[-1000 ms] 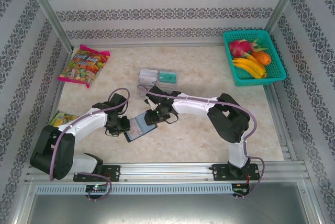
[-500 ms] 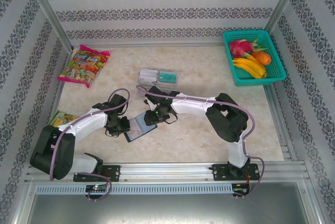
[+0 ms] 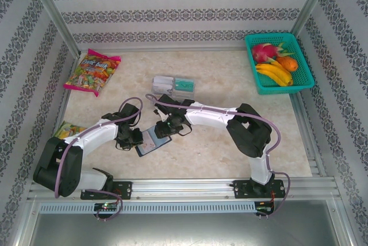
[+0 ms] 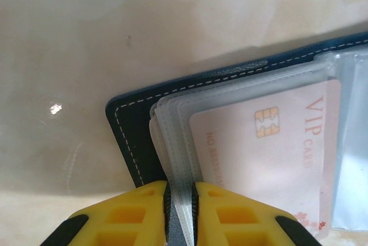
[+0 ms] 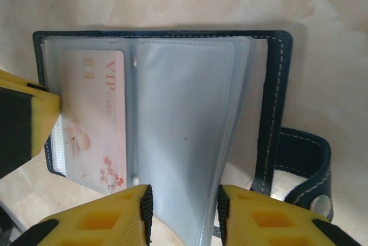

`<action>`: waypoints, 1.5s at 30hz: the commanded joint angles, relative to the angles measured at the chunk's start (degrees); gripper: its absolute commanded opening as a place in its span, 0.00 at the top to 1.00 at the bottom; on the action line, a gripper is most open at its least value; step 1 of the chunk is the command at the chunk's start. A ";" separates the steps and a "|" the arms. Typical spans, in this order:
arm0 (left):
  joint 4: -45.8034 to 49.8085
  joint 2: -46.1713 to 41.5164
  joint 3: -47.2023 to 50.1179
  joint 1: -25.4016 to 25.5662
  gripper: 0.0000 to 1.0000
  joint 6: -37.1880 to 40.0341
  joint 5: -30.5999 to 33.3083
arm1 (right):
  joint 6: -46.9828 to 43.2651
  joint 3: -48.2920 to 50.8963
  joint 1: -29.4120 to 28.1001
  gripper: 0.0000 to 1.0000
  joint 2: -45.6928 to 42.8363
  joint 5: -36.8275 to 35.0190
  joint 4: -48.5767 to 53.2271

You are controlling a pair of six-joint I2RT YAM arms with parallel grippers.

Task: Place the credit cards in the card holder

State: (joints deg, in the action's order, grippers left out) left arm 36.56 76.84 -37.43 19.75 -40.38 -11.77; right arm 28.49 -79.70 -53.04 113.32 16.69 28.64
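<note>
Right now your card holder point(image 3: 150, 141) lies open on the table point(image 3: 230, 148), near the middle, between the two grippers. Your left gripper point(image 4: 180, 200) sits at the holder's left edge with its fingers pressed together on the clear sleeves point(image 4: 171, 137), pinching their outer edges just inside the navy cover. One pink card marked VIP point(image 4: 270, 154) is already tucked in a sleeve on that side, chip end towards the holder's far edge. Your right gripper point(image 5: 183, 206) hangs over the opposite half with its fingers spread; the edge of an empty clear page runs down into the gap between them, and you cannot tell whether either pad touches it. The holder's snap strap point(image 5: 302, 165) curls out to the right of the cover. Farther back, the remaining credit cards point(image 3: 185, 83), teal and pale ones, stand in the clear tray point(image 3: 167, 92), well apart from the holder.
</note>
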 commanded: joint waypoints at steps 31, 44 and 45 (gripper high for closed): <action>3.12 -11.51 -2.59 -2.66 0.71 -4.26 -2.80 | 5.96 4.25 0.48 0.60 -0.38 12.74 -18.16; -3.17 -9.61 0.12 -3.27 0.74 -6.15 -5.86 | 6.84 6.78 1.88 0.61 -1.25 11.23 -18.70; -3.57 -9.37 -0.05 -3.23 0.74 -6.14 -5.89 | 6.89 6.92 2.10 0.60 -1.33 11.17 -18.70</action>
State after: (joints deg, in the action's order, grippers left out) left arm 35.16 67.29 -37.85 17.12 -45.74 -16.73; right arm 34.63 -73.95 -51.70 113.30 28.49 10.41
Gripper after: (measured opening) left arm 0.262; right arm 0.394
